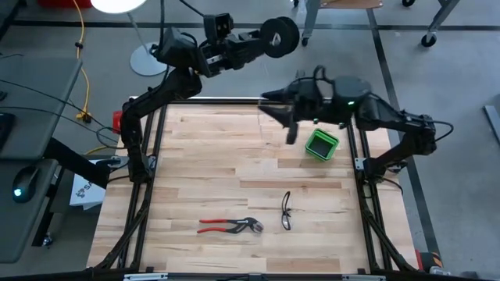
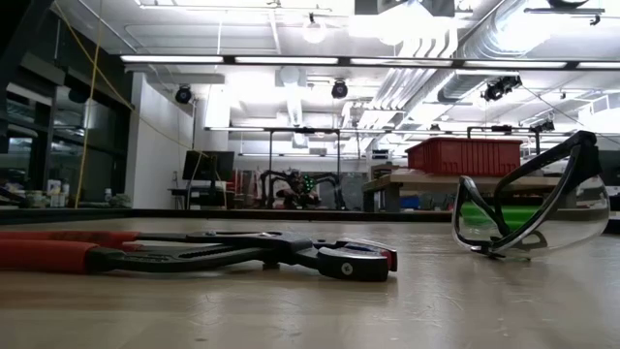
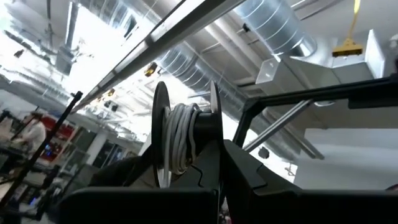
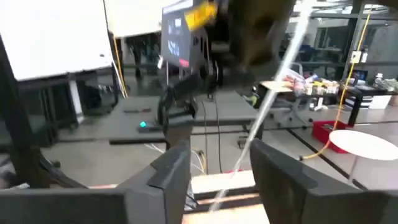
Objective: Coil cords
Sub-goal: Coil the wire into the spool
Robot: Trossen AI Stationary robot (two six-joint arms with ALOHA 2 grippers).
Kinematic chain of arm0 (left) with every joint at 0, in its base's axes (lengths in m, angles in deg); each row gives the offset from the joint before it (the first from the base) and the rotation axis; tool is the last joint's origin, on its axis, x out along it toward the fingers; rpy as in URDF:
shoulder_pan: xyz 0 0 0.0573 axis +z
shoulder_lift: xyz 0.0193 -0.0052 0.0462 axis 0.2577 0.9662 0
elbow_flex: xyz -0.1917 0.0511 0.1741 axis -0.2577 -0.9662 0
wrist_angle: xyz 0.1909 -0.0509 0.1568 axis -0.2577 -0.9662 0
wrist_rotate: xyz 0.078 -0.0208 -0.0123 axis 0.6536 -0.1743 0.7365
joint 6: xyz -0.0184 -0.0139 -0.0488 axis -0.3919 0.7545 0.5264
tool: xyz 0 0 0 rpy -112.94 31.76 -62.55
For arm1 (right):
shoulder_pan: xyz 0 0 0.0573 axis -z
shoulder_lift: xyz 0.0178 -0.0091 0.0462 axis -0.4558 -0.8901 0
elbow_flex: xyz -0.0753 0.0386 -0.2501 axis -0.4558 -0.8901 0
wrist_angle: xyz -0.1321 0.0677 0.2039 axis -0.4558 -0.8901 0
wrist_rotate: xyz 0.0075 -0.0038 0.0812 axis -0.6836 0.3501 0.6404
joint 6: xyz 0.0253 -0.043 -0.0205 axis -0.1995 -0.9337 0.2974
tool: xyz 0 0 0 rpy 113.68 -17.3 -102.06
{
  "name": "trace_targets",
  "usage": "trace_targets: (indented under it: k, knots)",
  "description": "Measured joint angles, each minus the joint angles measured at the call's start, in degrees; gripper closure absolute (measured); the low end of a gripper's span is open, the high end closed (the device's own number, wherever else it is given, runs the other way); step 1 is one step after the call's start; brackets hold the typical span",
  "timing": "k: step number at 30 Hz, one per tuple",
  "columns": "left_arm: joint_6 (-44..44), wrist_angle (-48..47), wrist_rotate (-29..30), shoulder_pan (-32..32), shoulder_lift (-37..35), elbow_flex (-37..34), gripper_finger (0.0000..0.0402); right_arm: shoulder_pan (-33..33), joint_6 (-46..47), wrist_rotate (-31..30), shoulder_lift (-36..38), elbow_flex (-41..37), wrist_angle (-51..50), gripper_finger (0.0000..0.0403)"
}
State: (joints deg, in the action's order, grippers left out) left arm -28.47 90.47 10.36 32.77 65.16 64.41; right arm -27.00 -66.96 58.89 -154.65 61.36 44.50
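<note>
High view: left gripper (image 1: pixel 269 37) holds the spool (image 1: pixel 281 34) aloft.

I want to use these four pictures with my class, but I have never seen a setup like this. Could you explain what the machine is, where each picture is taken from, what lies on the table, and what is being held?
This is a robot with two dark arms at a wooden table. One picture looks straight down, one looks level across the tabletop, and one comes from each arm's wrist.

On the table lie red-handled pliers, clear safety glasses and a green box.

The left gripper is raised beyond the table's far edge and holds a black spool wound with white cord. The right gripper is over the table's far edge; a blurred pale line runs between its fingers, probably cord, but whether they pinch it is unclear.
</note>
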Motion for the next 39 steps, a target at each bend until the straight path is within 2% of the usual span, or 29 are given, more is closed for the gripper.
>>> trace_targets:
  k: [5,9,12,15,17,20,26,28,30,33,39]
  knots:
    - [-0.99,0.83,0.66,-0.67,-0.24,0.96,0.0402,0.65,-2.70,-0.20,-2.21,-0.04,1.84,0.0235]
    - [-1.13,0.77,0.68,-0.62,-0.29,2.14,0.0401,0.65,-2.74,-0.47,-2.77,-0.02,2.21,0.0249]
    - [-2.11,0.64,0.80,-0.32,-0.87,2.25,0.0402,0.65,-2.74,-0.67,-2.60,-0.02,2.54,0.0290]
    - [-3.39,0.73,1.36,-0.10,-1.50,2.36,0.0401,0.63,-2.09,-0.46,-2.55,-0.02,2.52,0.0368]
    - [-4.13,0.77,1.98,-0.12,-1.80,2.36,0.0401,0.65,-1.83,-0.39,-2.64,-0.02,2.78,0.0389]
    - [-4.19,0.62,2.17,-0.12,-1.75,2.36,0.0401,0.63,-0.53,-1.21,-2.88,-0.02,4.65,0.0356]
    - [-4.19,0.75,2.13,-0.12,-1.70,2.36,0.0402,-0.18,-0.30,-1.73,-2.88,-0.02,7.82,0.0249]
    - [-4.19,0.70,2.15,-0.12,-1.70,2.36,0.0402,-1.25,-1.83,-2.14,-2.88,-0.02,9.16,0.0217]
    - [-4.19,0.46,2.19,-0.12,-1.70,2.36,0.0402,-2.29,-5.46,-5.28,-2.88,0.00,9.88,0.0192]
    - [-4.19,0.63,2.32,-0.17,-1.70,2.36,0.0401,-2.44,-7.67,-9.91,-3.36,0.00,10.29,0.0175]
    - [-4.27,0.40,3.41,-0.23,-1.70,2.34,0.0401,-1.04,-6.20,-10.10,-5.45,0.00,13.76,0.0171]
